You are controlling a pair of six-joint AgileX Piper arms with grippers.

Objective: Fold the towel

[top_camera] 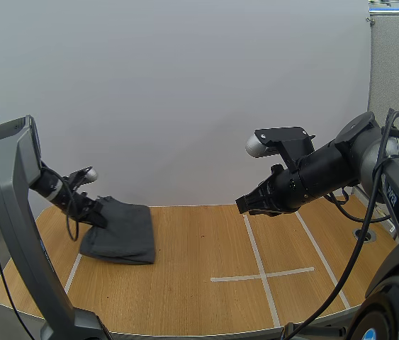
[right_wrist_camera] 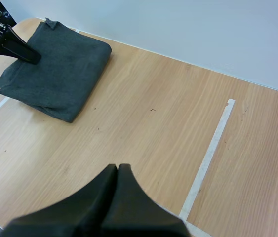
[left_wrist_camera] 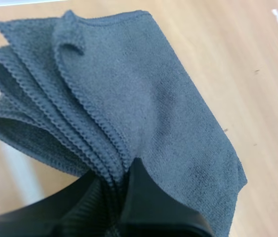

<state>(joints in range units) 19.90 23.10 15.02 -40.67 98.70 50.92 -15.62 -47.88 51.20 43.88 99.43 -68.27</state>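
A dark grey towel (top_camera: pixel 122 232) lies folded into several layers on the wooden table (top_camera: pixel 199 283) at the left. My left gripper (top_camera: pixel 100 214) is shut on the towel's (left_wrist_camera: pixel 143 98) stacked edges at its left side, the layers pinched between the two fingers (left_wrist_camera: pixel 148 202). My right gripper (top_camera: pixel 247 205) hangs above the table's middle-right, well apart from the towel (right_wrist_camera: pixel 55 69), its fingers (right_wrist_camera: pixel 114 197) lying together as one wedge with nothing in them. In the right wrist view the left gripper (right_wrist_camera: pixel 22 51) sits at the towel's edge.
White tape lines (top_camera: pixel 261 273) form a cross on the table's right half, and another strip (top_camera: pixel 73 273) runs near the towel at the left. A white wall panel stands along the table's far edge.
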